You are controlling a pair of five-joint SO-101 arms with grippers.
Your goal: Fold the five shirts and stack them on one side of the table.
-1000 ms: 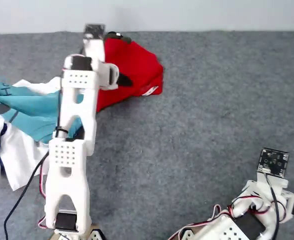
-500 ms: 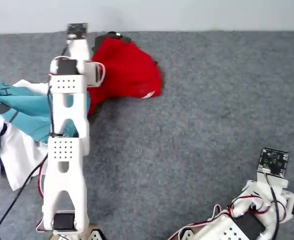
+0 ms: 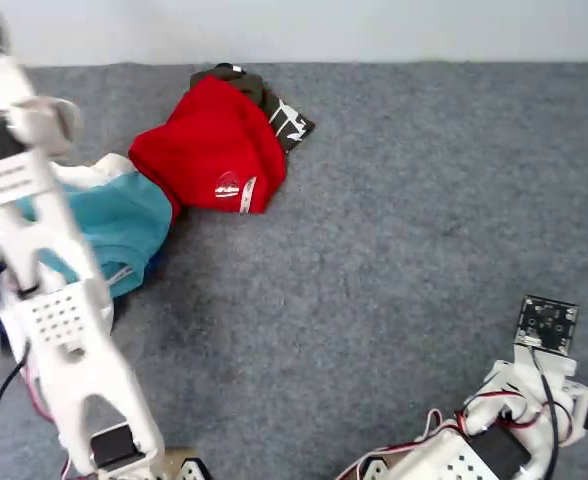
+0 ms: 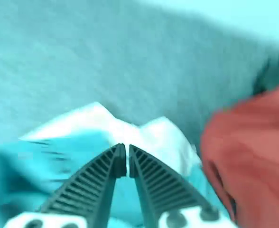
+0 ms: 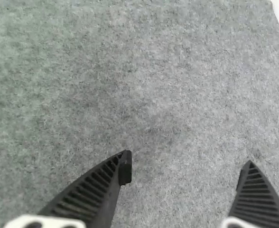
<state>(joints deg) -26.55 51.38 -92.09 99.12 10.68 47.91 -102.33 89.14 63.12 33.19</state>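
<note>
**A:** What is sitting nearest you?

**B:** Nearest you, the right gripper (image 5: 187, 168) is hanging released, jaws spread wide and gripping nothing, over the bare grey table (image 3: 424, 220). It is standing well apart from every shirt.

**A:** And moving outward?

**B:** The left arm (image 3: 64, 330) is reaching up the left side. Its left gripper (image 4: 125, 153) is clenched, jaws pressed together with no cloth visible between them. It is hovering over the teal shirt (image 3: 124, 225) and the white shirt (image 3: 112, 168), which are lying bunched together at the left edge.

**A:** Farther still?

**B:** The red shirt (image 3: 209, 145) is lying crumpled just beside the teal one, toward the table's middle. It is resting on a dark shirt (image 3: 286, 120) near the far edge.

**A:** Which relation are you steering by?

**B:** The whole heap is lying on the left, so you are likely working with the left arm, which is far nearer. From its gripper the red shirt is lying toward the middle. It is too bunched to show a long axis, so you are probably spreading it before folding.
</note>
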